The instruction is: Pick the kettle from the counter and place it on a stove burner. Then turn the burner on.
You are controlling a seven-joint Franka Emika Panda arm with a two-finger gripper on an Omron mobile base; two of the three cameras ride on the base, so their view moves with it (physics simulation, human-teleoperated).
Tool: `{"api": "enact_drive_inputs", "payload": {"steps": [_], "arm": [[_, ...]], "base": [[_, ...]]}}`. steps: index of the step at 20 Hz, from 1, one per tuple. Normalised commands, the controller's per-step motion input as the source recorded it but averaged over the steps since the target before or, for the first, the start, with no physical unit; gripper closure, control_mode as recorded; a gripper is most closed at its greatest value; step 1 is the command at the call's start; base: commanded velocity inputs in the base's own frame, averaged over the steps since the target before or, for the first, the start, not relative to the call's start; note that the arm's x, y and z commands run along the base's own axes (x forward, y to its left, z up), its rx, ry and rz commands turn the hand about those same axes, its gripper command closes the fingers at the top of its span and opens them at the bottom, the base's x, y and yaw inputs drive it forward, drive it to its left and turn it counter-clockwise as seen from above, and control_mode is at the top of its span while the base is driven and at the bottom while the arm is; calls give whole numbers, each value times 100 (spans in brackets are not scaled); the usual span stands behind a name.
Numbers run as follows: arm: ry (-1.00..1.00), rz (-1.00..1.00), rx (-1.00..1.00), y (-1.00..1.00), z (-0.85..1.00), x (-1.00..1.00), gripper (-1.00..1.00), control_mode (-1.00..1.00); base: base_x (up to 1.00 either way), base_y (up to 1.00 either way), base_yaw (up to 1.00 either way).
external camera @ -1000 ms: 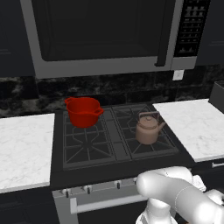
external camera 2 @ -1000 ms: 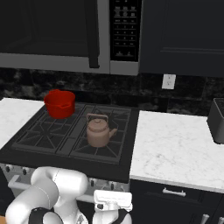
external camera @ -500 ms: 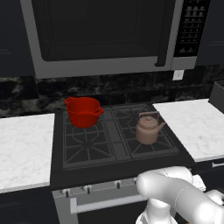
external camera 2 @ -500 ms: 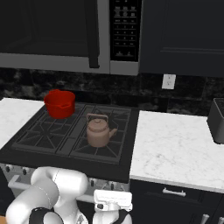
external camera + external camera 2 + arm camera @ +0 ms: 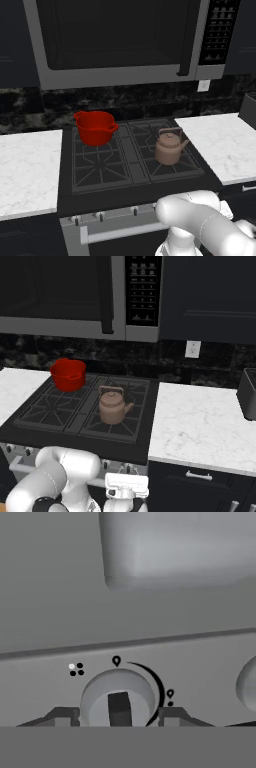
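Fingers (image 5: 119,716) now narrowed from wide, 1 either side of stove knob (image 5: 118,698), contact unclear.

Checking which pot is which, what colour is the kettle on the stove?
Copper-brown kettle, clearest in the right base view.

The jaws have narrowed toward the stove knob (image 5: 118,699), one fingertip (image 5: 170,714) on each side.
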Motion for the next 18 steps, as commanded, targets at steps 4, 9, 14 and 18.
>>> {"api": "enact_drive_inputs", "payload": {"steps": [4, 9, 14, 18], "arm": [[-38, 21, -8, 0, 5, -18, 100, -100], [-42, 26, -15, 0, 0, -13, 100, -100], [-46, 27, -18, 0, 0, -10, 100, -100], [-45, 27, -20, 0, 0, -3, 100, -100]], "base": [[0, 0, 0], [0, 0, 0], [0, 0, 0], [0, 0, 0]]}}
